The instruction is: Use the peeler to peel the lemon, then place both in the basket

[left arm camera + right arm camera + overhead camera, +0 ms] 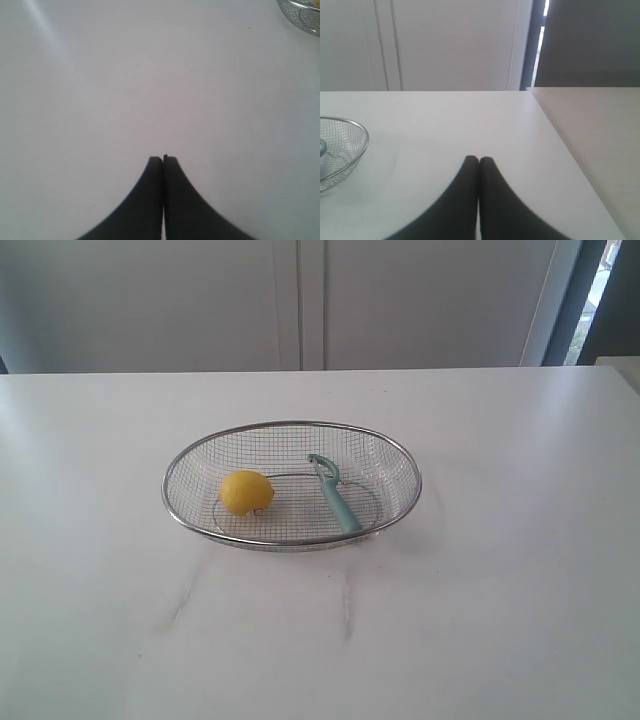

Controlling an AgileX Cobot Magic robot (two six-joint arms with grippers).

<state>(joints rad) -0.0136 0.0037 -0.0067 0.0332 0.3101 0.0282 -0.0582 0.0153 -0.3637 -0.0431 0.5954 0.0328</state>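
Observation:
The yellow lemon (246, 492) lies inside the silver wire-mesh basket (292, 426), on its left side. The teal-handled peeler (335, 494) lies in the same basket to the right, blade end pointing away. Neither arm shows in the exterior view. My left gripper (163, 159) is shut with nothing in it over bare white table, and a corner of the basket (303, 18) shows far off. My right gripper (479, 159) is shut and empty too, with the basket (350, 150) off to one side of it.
The white table (500, 620) stretches around the basket on all sides. Its right edge (565, 145) runs close by my right gripper, with a second surface beyond. Pale cabinet doors (300, 300) stand behind the table.

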